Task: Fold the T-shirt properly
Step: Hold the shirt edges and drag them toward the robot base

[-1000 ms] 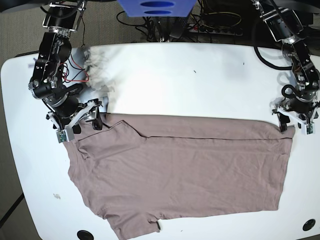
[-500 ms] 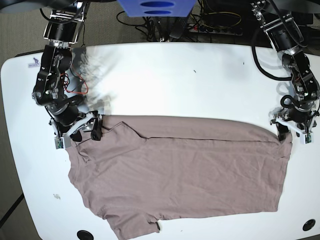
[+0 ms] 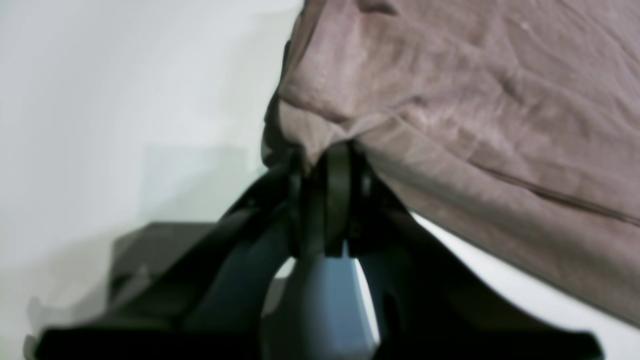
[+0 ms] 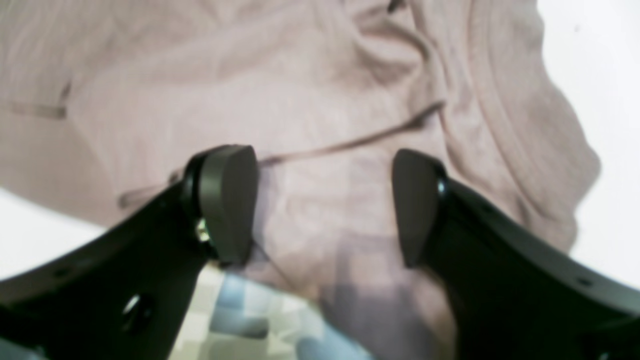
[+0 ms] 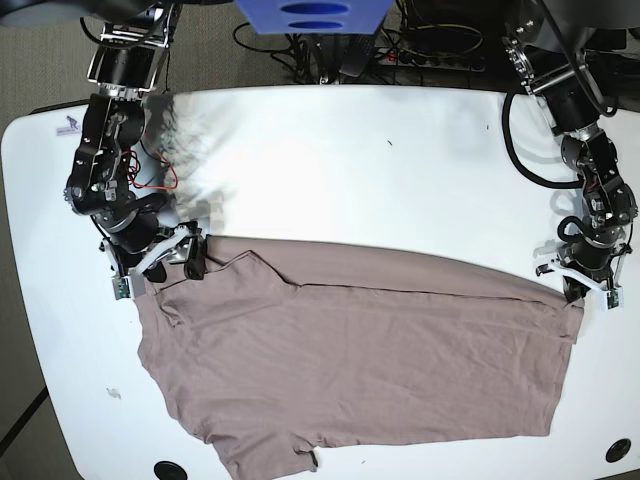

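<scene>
Taupe T-shirt spread flat across white table, left gripper pinched closed on a bunched corner of its hem, right gripper spread wide over fabric near collar.

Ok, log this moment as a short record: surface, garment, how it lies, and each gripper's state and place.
surface: white table
garment: taupe T-shirt, plain, wrinkled
lay: spread flat across most of the table, far edge folded over in a strip, one sleeve toward the near edge
left gripper: shut on the T-shirt, fabric pinched at a far corner
right gripper: open, jaws apart over the fabric at the opposite far corner, nothing held
fold status: not finished
</scene>
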{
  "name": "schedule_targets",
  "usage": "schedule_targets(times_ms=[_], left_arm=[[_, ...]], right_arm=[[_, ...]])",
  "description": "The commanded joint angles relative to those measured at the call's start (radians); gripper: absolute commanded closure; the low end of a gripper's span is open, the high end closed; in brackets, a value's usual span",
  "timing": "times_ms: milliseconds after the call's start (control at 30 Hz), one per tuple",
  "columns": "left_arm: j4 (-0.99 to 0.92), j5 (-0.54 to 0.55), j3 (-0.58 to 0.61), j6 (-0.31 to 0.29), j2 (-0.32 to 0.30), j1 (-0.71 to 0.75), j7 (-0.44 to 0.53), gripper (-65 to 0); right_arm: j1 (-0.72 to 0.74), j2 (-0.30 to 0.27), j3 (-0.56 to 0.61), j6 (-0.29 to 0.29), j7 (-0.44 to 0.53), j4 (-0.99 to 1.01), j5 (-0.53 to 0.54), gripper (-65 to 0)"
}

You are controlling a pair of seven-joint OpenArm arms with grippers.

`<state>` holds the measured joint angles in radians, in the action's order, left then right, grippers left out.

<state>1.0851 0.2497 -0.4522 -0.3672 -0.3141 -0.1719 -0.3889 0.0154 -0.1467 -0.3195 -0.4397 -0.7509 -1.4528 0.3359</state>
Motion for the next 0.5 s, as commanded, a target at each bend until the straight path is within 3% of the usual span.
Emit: schedule_targets(times_ms=[0, 467], left_arm=[[0.005, -0.008, 0.002, -0.003, -0.01, -0.017, -0.028, -3.6], [0.019, -0.009, 0.003, -0.001, -0.016, -0.008, -0.017, -3.7]], right_arm=[[0.004, -0.008, -0.009, 0.002, -0.018, -0.033, 0.008, -41.7], [-0.095, -0.001, -0.067, -0.001, 0.011, -0.106, 0.018, -41.8]])
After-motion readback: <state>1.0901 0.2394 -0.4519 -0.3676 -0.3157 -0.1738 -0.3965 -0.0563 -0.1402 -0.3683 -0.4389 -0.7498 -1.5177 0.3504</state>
